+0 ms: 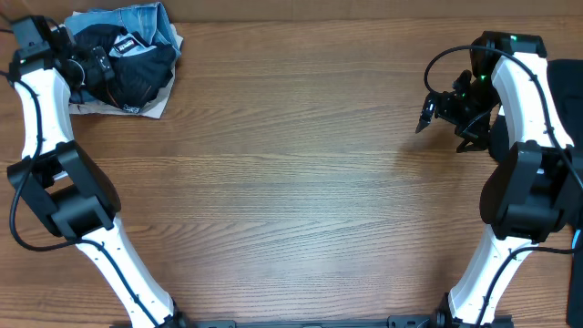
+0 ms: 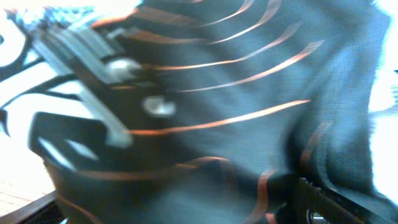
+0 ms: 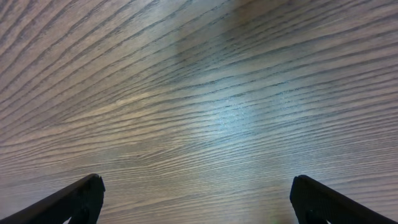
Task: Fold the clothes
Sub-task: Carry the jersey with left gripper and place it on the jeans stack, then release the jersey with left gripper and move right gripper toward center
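Lying crumpled, thin black jersey [image 2: 236,93] bears curved orange lines; white label [image 1: 137,44] unreadable; left claw [image 1: 100,64] spread open; right claw [image 3: 196,183] spread open.

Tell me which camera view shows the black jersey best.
Overhead: the jersey sits crumpled at the table's far left corner. Left wrist gives only a blurred close-up of its orange lines; right wrist shows bare wood.

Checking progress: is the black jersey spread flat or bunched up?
Bunched up: the jersey lies as a rumpled heap on blue denim, not flat.
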Controlling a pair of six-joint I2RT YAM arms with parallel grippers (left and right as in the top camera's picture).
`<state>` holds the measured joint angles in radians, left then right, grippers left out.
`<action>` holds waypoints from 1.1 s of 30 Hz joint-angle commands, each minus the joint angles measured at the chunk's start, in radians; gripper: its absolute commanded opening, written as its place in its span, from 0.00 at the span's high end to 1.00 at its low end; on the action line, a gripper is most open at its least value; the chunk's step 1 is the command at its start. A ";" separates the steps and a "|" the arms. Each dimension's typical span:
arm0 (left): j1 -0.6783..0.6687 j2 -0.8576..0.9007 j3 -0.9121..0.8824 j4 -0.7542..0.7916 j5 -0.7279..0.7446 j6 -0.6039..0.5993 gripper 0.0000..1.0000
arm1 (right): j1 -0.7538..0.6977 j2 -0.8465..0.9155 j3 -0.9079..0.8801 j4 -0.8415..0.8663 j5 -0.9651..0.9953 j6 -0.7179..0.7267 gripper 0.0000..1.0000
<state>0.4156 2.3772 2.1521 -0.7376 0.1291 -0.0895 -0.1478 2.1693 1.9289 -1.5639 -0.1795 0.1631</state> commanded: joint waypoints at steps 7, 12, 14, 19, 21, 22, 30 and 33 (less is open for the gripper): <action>-0.016 -0.210 0.026 0.047 0.052 -0.046 0.00 | 0.003 -0.026 0.017 0.006 -0.010 -0.004 0.00; -0.015 -0.206 0.026 0.034 0.020 -0.104 0.00 | 0.003 -0.026 0.017 0.013 -0.010 -0.004 0.00; -0.014 -0.198 0.026 0.026 -0.021 -0.142 0.00 | 0.003 -0.026 0.017 0.013 -0.010 -0.004 0.00; 0.016 -0.183 0.026 0.003 -0.046 -0.222 0.04 | 0.003 -0.026 0.017 0.013 -0.010 -0.004 0.00; 0.037 -0.183 0.026 -0.003 -0.004 -0.235 0.06 | 0.003 -0.026 0.017 0.014 -0.010 -0.004 0.00; 0.048 -0.183 0.026 -0.007 0.018 -0.245 0.06 | 0.003 -0.026 0.017 0.014 -0.010 -0.004 0.00; 0.085 -0.183 0.026 -0.151 0.114 -0.256 0.03 | 0.003 -0.026 0.017 0.022 -0.022 -0.004 0.00; 0.080 -0.183 0.026 -0.277 0.142 -0.307 0.03 | 0.003 -0.026 0.017 0.026 -0.049 -0.008 0.00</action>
<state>0.5125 2.1788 2.1719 -0.9550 0.2100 -0.3408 -0.1478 2.1693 1.9289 -1.5429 -0.1944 0.1627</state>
